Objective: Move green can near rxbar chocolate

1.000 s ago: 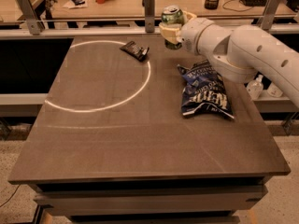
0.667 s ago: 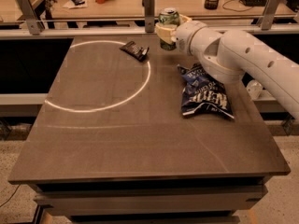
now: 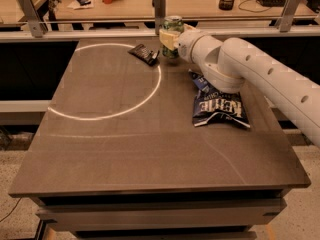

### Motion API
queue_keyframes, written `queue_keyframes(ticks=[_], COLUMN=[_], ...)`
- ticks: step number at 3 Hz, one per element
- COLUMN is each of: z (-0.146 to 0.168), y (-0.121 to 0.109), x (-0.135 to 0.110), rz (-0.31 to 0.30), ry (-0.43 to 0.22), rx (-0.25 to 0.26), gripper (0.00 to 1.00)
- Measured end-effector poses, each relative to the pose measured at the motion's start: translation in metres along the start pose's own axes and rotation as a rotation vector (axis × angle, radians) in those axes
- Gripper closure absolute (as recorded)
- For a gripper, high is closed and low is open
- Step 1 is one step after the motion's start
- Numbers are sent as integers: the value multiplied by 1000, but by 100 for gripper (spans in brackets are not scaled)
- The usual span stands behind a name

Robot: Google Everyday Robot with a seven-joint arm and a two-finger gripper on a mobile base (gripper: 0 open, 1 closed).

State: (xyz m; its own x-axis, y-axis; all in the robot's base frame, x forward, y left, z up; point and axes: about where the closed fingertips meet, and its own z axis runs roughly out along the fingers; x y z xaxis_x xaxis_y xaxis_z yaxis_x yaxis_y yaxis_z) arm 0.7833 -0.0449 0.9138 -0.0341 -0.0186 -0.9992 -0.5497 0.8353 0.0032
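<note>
The green can [image 3: 173,25] with its silver top stands upright at the far edge of the table, held in my gripper [image 3: 169,39]. The gripper is shut on the can's sides, its pale fingers [image 3: 166,39] wrapped around the lower half. The rxbar chocolate [image 3: 144,54], a small dark flat bar, lies on the table just left of the can, on the white circle line. The can is close to the bar with a small gap between them. I cannot tell whether the can's base touches the table.
A crinkled blue chip bag [image 3: 216,104] lies right of centre under my white arm [image 3: 260,74]. A white circle [image 3: 107,81] is marked on the dark table [image 3: 150,154]. Metal posts [image 3: 159,6] and a railing run along the far edge.
My gripper has carried the green can leftward along the far edge, closer to the rxbar chocolate. The arm followed. The bar and chip bag have not moved.
</note>
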Motion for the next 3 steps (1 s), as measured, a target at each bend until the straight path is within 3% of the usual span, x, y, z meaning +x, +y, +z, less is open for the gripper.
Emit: queue_keyframes(ticks=[3], z=[9], y=[4], x=[20], rz=[-6], ry=[40], rx=[5], gripper=[100])
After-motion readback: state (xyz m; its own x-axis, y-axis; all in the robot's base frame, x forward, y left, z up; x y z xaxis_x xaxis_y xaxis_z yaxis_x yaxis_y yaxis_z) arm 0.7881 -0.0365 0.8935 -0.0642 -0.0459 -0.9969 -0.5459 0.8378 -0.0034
